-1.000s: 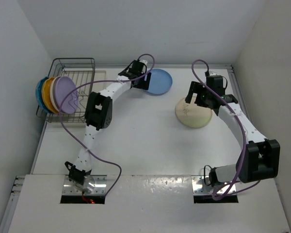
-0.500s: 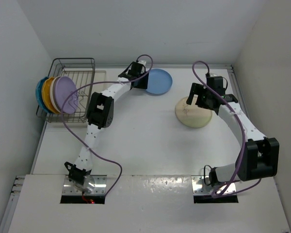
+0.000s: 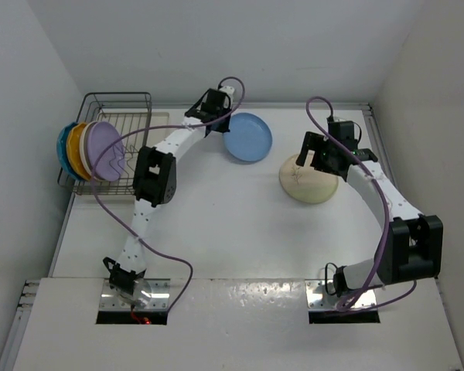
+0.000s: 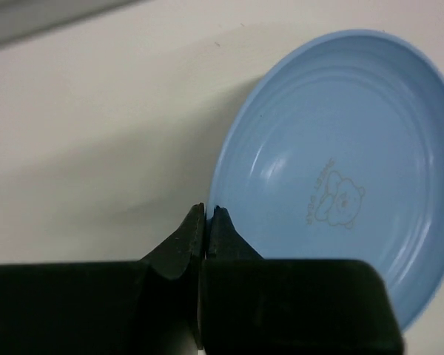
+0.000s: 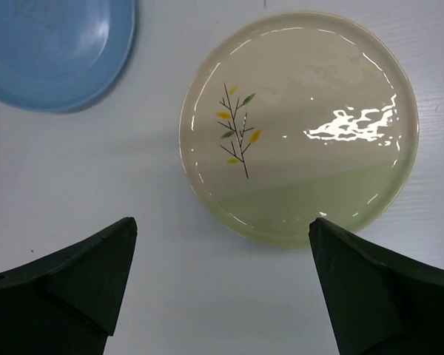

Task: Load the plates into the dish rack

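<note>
Walls of plain white close round a glossy white table (image 3: 216, 224). At its far left corner sits the dish rack (image 3: 131, 116), where a teal plate (image 3: 63, 147), an orange plate (image 3: 76, 152) and a lilac plate (image 3: 104, 151) stand on edge. The left gripper (image 4: 207, 216) pinches the rim of the blue plate (image 4: 340, 148) near the table's far edge. The right gripper (image 5: 222, 222), fingers spread wide, hangs over the cream sprig plate (image 5: 303, 126) lying flat

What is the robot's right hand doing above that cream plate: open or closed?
Open: the right hand holds its fingers far apart, the cream plate lying untouched below them.
</note>
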Robot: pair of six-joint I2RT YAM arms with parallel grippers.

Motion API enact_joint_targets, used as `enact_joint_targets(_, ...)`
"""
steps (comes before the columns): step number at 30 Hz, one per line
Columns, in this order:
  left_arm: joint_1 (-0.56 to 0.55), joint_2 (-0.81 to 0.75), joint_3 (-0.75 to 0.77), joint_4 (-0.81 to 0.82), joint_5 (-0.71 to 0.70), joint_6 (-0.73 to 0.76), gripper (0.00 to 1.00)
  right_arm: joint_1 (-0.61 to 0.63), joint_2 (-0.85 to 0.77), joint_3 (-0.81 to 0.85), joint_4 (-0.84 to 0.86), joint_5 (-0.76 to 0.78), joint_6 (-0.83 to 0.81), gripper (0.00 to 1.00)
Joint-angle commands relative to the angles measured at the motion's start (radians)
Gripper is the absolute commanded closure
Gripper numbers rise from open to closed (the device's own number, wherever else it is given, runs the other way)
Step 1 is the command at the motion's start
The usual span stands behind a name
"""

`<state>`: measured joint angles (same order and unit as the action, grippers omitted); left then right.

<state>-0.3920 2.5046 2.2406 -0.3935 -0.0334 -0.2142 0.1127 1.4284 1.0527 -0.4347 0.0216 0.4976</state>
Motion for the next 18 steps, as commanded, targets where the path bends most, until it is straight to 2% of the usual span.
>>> enact_joint_targets(1, 0.007, -0.213, -0.006, -0.051, -0.152, 0.263, 1.00, -0.004, -0.039, -0.017, 0.086, -0.015, 0.035, 0.00)
enact_joint_targets(3, 0.007, -0.272, 0.004, -0.051, -0.224, 0.388, 1.00, -0.004, -0.046, -0.036, 0.094, -0.043, 0.036, 0.00)
enact_joint_targets(6, -0.025, -0.380, -0.010, -0.051, -0.434, 0.545, 1.00, 0.010, -0.081, -0.045, 0.097, -0.054, 0.025, 0.00)
enact_joint_targets(7, -0.037, -0.407, -0.047, -0.029, -0.577, 0.669, 1.00, 0.015, -0.097, -0.049, 0.088, -0.052, 0.009, 0.00)
enact_joint_targets(8, -0.048, -0.436, -0.079, -0.003, -0.653, 0.732, 1.00, 0.016, -0.106, -0.056, 0.086, -0.052, 0.009, 0.00)
enact_joint_targets(9, -0.057, -0.508, -0.120, 0.089, -0.721, 0.795, 1.00, 0.019, -0.126, -0.069, 0.090, -0.054, 0.007, 0.00)
enact_joint_targets(10, -0.070, -0.553, -0.230, 0.151, -0.829, 0.920, 1.00, 0.018, -0.144, -0.082, 0.090, -0.058, 0.004, 0.00)
enact_joint_targets(11, -0.070, -0.602, -0.295, 0.222, -0.871, 0.984, 1.00, 0.021, -0.163, -0.092, 0.094, -0.063, 0.005, 0.00)
enact_joint_targets(12, -0.070, -0.704, -0.361, 0.386, -0.908, 1.109, 1.00, 0.022, -0.169, -0.106, 0.094, -0.066, 0.004, 0.00)
enact_joint_targets(13, -0.070, -0.751, -0.427, 0.454, -0.940, 1.169, 1.00, 0.024, -0.180, -0.109, 0.094, -0.069, 0.010, 0.00)
enact_joint_targets(15, -0.056, -0.838, -0.536, 0.502, -1.032, 1.254, 1.00, 0.025, -0.198, -0.112, 0.090, -0.084, 0.018, 0.00)
enact_joint_targets(18, -0.015, -0.927, -0.691, 0.541, -1.080, 1.274, 1.00, 0.036, -0.209, -0.106, 0.083, -0.098, 0.022, 0.00)
